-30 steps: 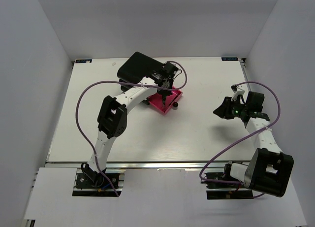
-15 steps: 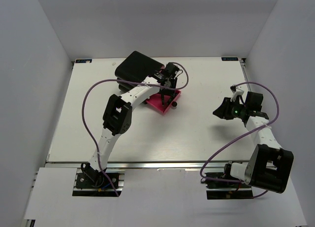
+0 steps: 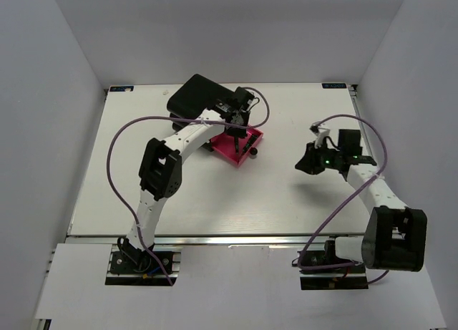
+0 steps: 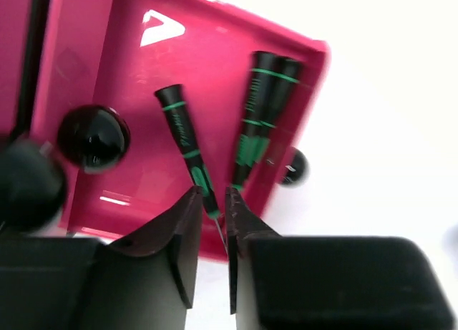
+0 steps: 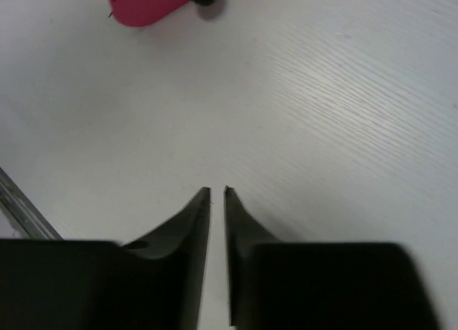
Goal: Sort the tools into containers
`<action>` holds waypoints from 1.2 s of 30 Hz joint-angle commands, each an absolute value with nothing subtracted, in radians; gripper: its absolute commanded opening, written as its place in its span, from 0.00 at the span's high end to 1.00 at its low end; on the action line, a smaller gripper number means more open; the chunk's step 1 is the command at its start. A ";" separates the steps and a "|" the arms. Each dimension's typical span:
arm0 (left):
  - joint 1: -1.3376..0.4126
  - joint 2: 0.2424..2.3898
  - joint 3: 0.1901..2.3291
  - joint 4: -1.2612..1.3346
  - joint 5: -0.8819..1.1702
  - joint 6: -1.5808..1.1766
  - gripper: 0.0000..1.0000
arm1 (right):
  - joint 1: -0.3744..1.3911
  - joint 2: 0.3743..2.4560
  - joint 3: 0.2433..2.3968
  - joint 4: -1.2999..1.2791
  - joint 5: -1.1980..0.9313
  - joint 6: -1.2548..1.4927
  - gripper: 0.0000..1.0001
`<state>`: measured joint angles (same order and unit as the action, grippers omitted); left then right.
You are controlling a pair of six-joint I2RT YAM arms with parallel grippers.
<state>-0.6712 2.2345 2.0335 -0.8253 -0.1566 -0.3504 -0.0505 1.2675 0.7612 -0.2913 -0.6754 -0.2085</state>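
Finds the right claw swung in nearer the pink drawer than a second ago, tips a slit apart, gripping nothing, bare worktop beneath. Finds the left claw still poised over that pulled-out drawer, its tips likewise a narrow slit apart. Notes the thin shaft of one black-handled screwdriver running up to that slit; cannot tell whether pinched or merely lying below. Judges a drop into the drawer just made or being finished, so this part of the sort close to done. Counts three screwdrivers inside the drawer: the single one straight below the left claw's tips, a touching pair just beyond, toward its right finger. Places the black box behind the left claw; sees nothing of the other drawers' contents.
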 commanded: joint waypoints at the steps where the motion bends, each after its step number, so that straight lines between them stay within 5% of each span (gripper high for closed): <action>1: -0.678 2.034 2.005 -0.779 -0.077 -0.336 0.68 | 0.116 1.288 0.792 -0.293 -0.620 -0.299 0.88; 3: -0.678 1.972 1.984 -0.781 -0.068 -0.337 0.67 | 0.178 1.308 0.782 -0.243 -0.580 -0.266 1.00; 6: -0.677 1.902 1.957 -0.790 -0.058 -0.331 0.66 | 0.267 1.400 0.804 -0.150 -0.456 -0.158 1.00; 11: -0.615 1.770 1.951 -0.813 -0.215 -0.311 0.38 | 0.351 1.632 0.943 -0.080 -0.223 0.038 1.00; 20: -0.212 1.833 1.905 -0.627 -0.109 -0.308 0.19 | 0.394 1.905 1.213 -0.029 -0.202 0.218 1.00; 36: -0.086 2.187 2.105 -0.534 0.208 -0.308 0.13 | 0.397 2.074 1.402 0.029 -0.354 0.368 1.00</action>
<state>-0.0624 2.2105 2.0777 -0.5365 0.0666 -0.3222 0.3931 2.0659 1.3464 -0.0662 -0.2668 0.3031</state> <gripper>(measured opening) 0.865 0.004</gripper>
